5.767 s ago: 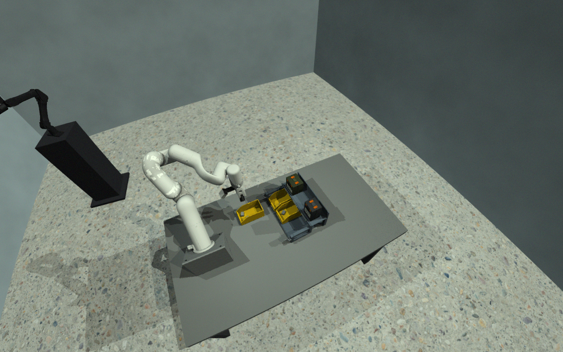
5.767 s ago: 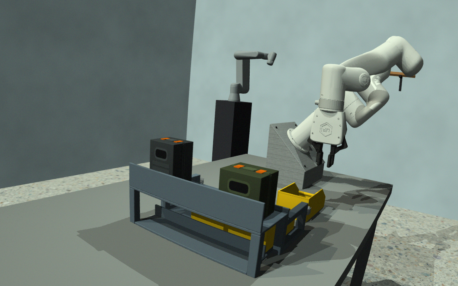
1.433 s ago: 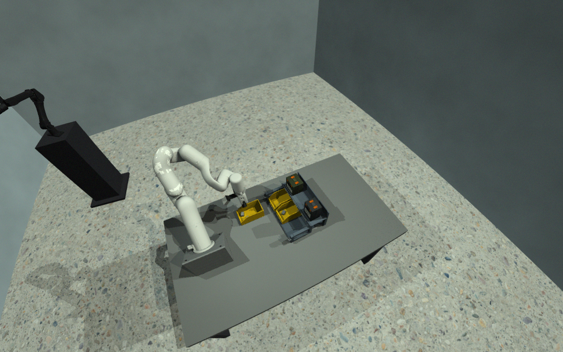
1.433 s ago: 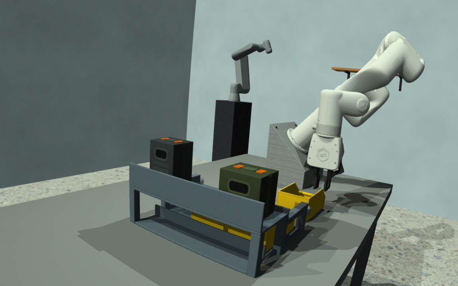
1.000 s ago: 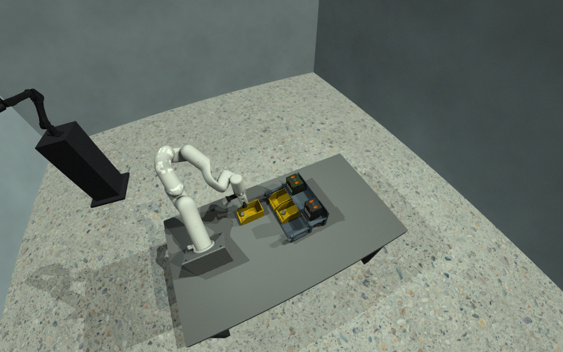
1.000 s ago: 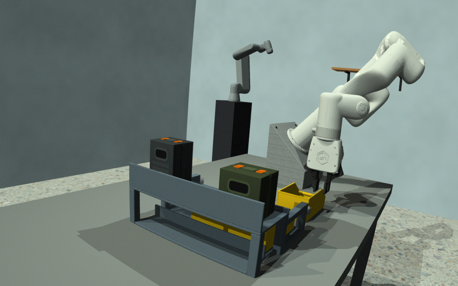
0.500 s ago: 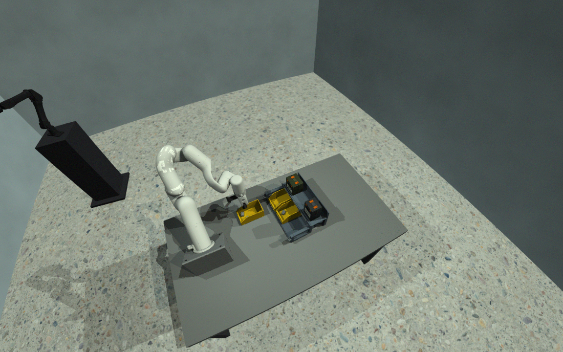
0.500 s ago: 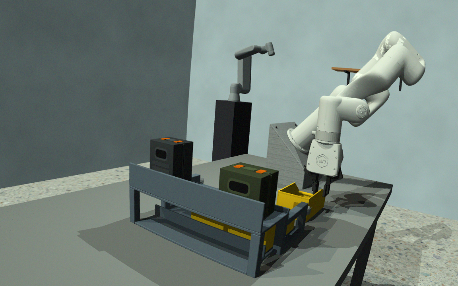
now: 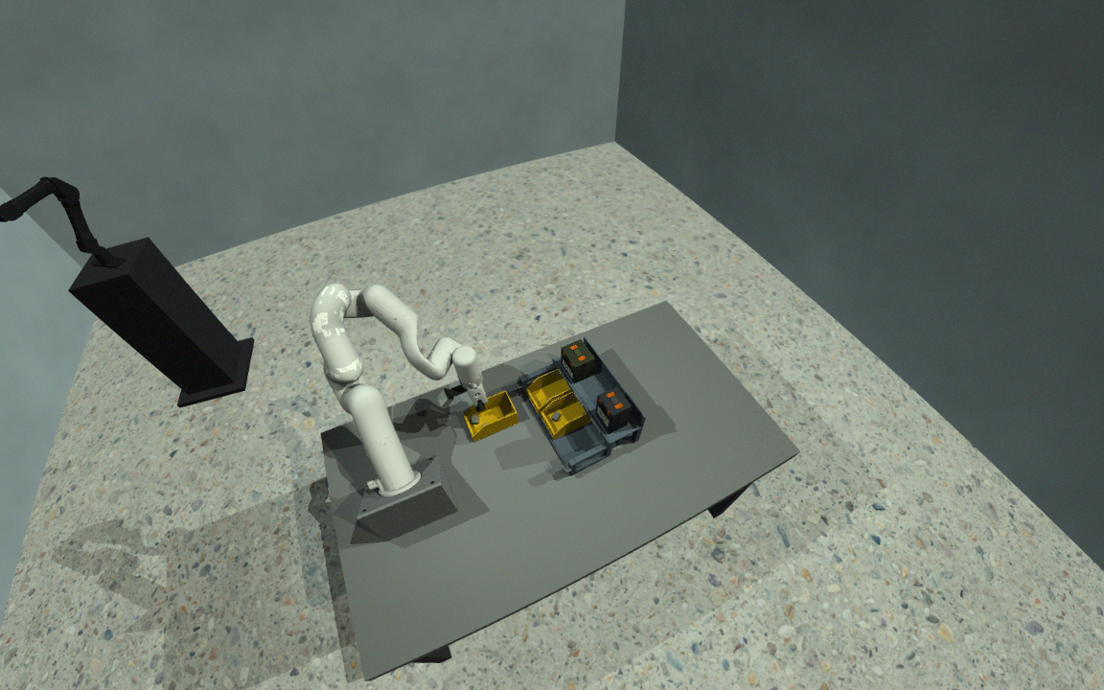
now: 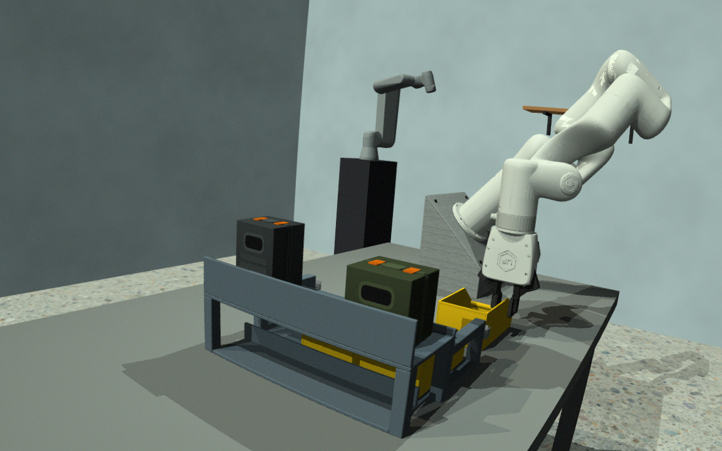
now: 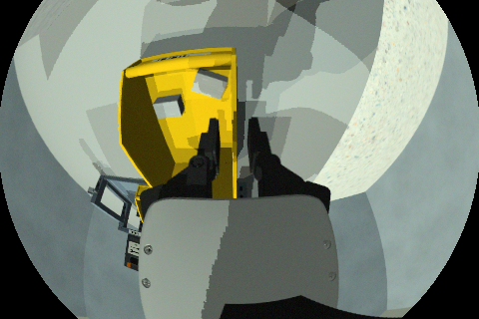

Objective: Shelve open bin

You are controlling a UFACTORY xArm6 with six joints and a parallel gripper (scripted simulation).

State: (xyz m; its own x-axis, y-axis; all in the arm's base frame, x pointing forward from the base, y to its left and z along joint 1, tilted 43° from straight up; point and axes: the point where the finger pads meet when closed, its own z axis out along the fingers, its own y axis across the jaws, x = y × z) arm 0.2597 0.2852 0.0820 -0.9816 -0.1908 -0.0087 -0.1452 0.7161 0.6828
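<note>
The yellow open bin [image 9: 500, 425] [image 10: 456, 315] [image 11: 185, 132] stands level on the table, its low front towards the robot's base. Two grey parts [image 11: 169, 106] [image 11: 211, 83] lie in it near the front. My gripper [image 9: 481, 404] [image 10: 504, 306] [image 11: 234, 130] points down, partly open, at one long side wall. One finger is over the bin's inside and the other outside, with a gap to the wall; nothing is gripped. On the blue-grey shelf [image 10: 307, 302], two yellow bins [image 9: 548, 390] [image 9: 567, 420] stand side by side. The free place [image 9: 582, 450] is at the row's near end in the top view.
A green case [image 9: 577, 360] [image 10: 392, 285] and a black case [image 9: 614, 410] [image 10: 268, 247] stand on the board over the shelf's rear. Shelf end frames rise beside the row. The arm's base block [image 9: 410, 515] is on the table [image 9: 539, 549] on the bin's front side.
</note>
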